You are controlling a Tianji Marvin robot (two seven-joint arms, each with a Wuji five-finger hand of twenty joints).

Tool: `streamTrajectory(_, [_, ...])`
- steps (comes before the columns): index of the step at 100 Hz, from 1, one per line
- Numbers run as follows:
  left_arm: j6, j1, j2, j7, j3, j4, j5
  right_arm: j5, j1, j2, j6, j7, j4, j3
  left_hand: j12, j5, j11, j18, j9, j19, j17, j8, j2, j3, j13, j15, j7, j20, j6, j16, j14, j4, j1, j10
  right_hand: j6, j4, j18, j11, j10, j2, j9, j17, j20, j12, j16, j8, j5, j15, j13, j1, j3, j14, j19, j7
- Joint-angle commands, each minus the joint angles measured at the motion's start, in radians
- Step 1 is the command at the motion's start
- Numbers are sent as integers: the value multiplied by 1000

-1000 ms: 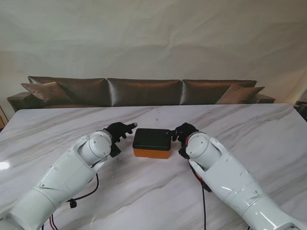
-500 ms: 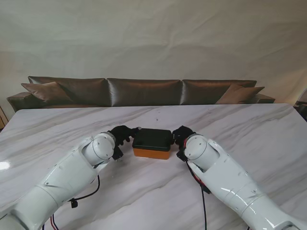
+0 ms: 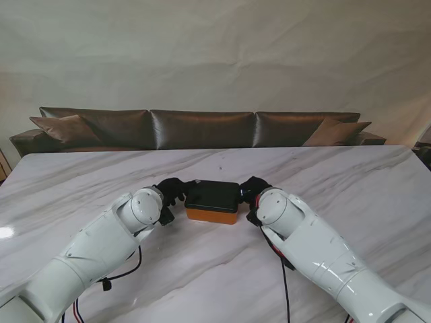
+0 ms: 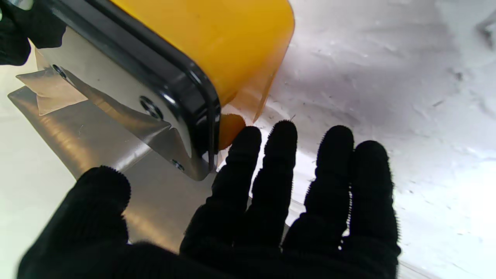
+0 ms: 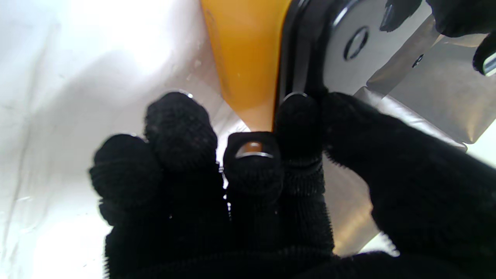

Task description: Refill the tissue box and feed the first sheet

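Observation:
A tissue box with an orange body (image 3: 212, 215) and a glossy black lid (image 3: 213, 194) sits on the marble table (image 3: 350, 175), in the middle and right in front of me. My left hand (image 3: 172, 190) is at the box's left end. In the left wrist view that hand (image 4: 248, 201) is open, its fingers spread beside the orange corner (image 4: 217, 38) and its thumb apart over the lid (image 4: 174, 89). My right hand (image 3: 250, 190) is at the right end. In the right wrist view it (image 5: 240, 186) has thumb and index fingertip closed on the lid's rim (image 5: 298, 46).
A brown leather sofa (image 3: 202, 128) runs along the table's far edge, below a pale draped backdrop. Black cables (image 3: 283, 269) hang under both forearms. Both white forearms lie on either side of the box.
Both hands have moved inward to the ends of the box. The left hand came from a short way off to its left corner, and the right fingers closed on the lid's rim.

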Motion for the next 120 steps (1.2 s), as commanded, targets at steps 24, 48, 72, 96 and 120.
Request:
streamTrajectory(24, [-56, -33, -41, -25, 33, 95, -34, -7, 10, -19, -22, 30, 40, -41, 28, 30, 50, -58, 13, 210, 5, 84, 34, 70, 11, 38, 120, 26, -127, 29, -6, 40, 2, -41, -109, 41, -71, 47, -79, -35, 83, 28, 17, 36, 5, -19, 18, 20, 55, 31, 30, -43, 33, -91])
streamTrajectory(48, [-74, -58, -55, -39, 58, 146, -40, -21, 24, -24, -31, 31, 68, -69, 36, 18, 56, -62, 15, 216, 13, 121, 12, 127, 19, 43, 164, 29, -151, 33, -16, 68, 21, -50, -118, 73, -88, 55, -78, -97, 110, 48, 18, 42, 16, -10, 52, 46, 57, 34, 59, -65, 38, -88])
streamTrajectory(72, [-67, -55, -52, -34, 54, 137, -35, -24, 14, -24, -26, 16, 56, -55, 44, 23, 66, -62, 28, 224, 24, 136, 1, 113, 30, 53, 183, 31, -158, 39, -15, 63, -19, -51, -116, 53, -74, 48, -94, -61, 120, 61, 17, 40, 19, -10, 45, 54, 56, -13, 47, -49, 40, -97])
streamTrajectory(96, [-43, -48, -38, -31, 38, 100, -17, -59, -2, -6, 4, 12, -3, -21, 69, 44, 95, -60, 52, 240, 37, 160, 9, 75, 47, 80, 212, 37, -166, 58, -13, 28, -28, -53, -48, 77, -54, 48, -91, 323, 152, 100, -7, 43, 25, 234, 165, 99, 55, -231, -404, -41, 61, -263])
streamTrajectory(120, [-45, -70, -43, -22, 34, 131, -7, -73, 9, -2, 35, 12, -17, -4, 96, 50, 121, -60, 68, 256, 47, 187, 13, 62, 60, 106, 246, 44, -168, 79, -14, 25, -23, -55, -56, 93, -48, 62, -93, 337, 155, 109, -8, 45, 30, 252, 182, 115, 56, -209, -419, -40, 67, -260])
